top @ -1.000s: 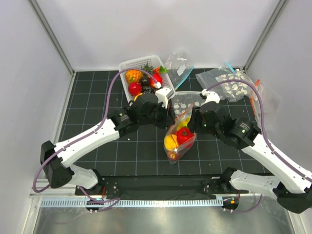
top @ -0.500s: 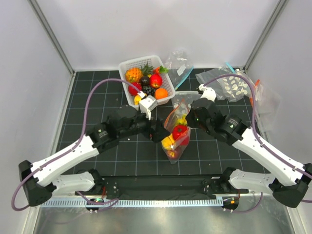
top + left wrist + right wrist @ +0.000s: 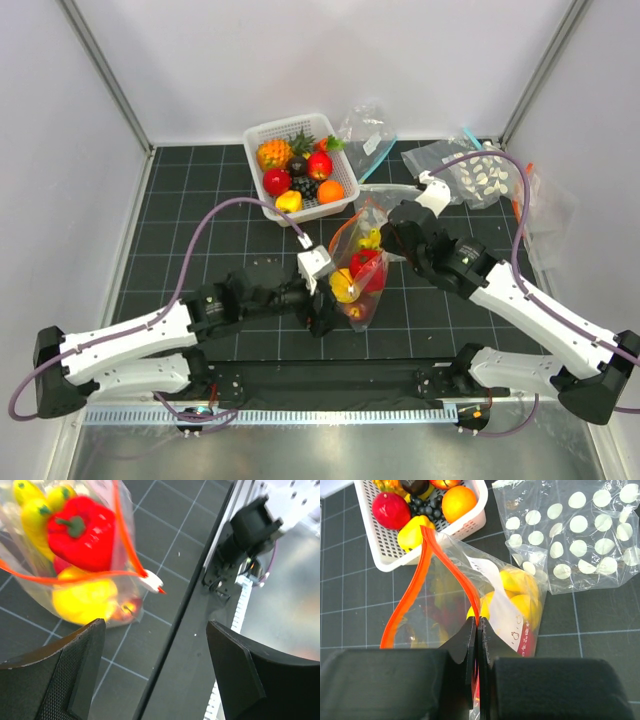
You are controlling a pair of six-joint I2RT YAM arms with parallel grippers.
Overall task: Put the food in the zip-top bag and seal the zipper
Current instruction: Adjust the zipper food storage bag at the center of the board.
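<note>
The zip-top bag (image 3: 362, 285) stands in the middle of the mat, its mouth gaping. Inside it lie food pieces: a red fruit (image 3: 366, 268), a yellow one (image 3: 343, 288) and a banana bunch (image 3: 372, 238). My right gripper (image 3: 386, 238) is shut on the orange-red zipper (image 3: 478, 611) at the mouth's right side, beside the white label (image 3: 506, 611). My left gripper (image 3: 327, 316) hangs open just left of the bag's lower part, its fingers (image 3: 65, 680) holding nothing. In the left wrist view the zipper (image 3: 75, 577) loops round the red fruit (image 3: 82, 527).
A white basket (image 3: 285, 123) with several more toy fruits stands behind the bag. Clear bags dotted with white discs (image 3: 478, 175) lie at the back right, another clear bag (image 3: 368, 130) by the basket. The table's front rail (image 3: 220, 575) is close to my left gripper.
My left gripper has opened and swung from the bag's mouth near the basket down to the bag's near left side. My right gripper has shut on the zipper.
</note>
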